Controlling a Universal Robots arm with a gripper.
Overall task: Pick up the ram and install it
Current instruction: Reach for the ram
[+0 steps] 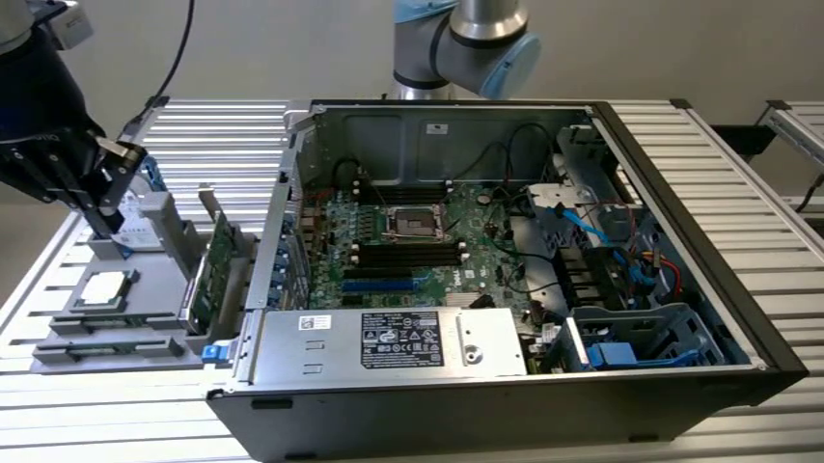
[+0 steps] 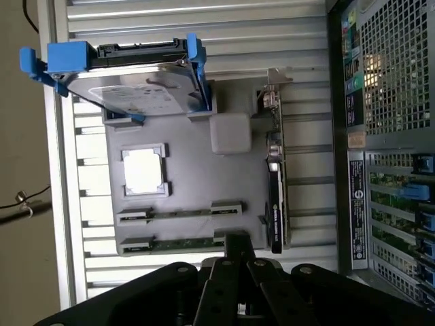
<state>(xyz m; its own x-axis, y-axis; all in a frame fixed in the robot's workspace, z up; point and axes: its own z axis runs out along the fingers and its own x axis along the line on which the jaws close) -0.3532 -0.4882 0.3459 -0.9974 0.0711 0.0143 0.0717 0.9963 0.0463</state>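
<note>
The ram is a thin green stick lying flat between two end brackets of the grey fixture, on its row nearest the fixture's edge. In the exterior view the ram lies at the fixture's front, left of the open computer case. A second slim stick lies parallel beside it. My black gripper hangs over the fixture's front part, near the ram. Its fingers are pressed together, shut, with nothing between them.
The fixture also carries a hard drive in a blue caddy, a processor chip and an upright expansion card. The case's motherboard has black memory slots. A silver power supply sits at the case front.
</note>
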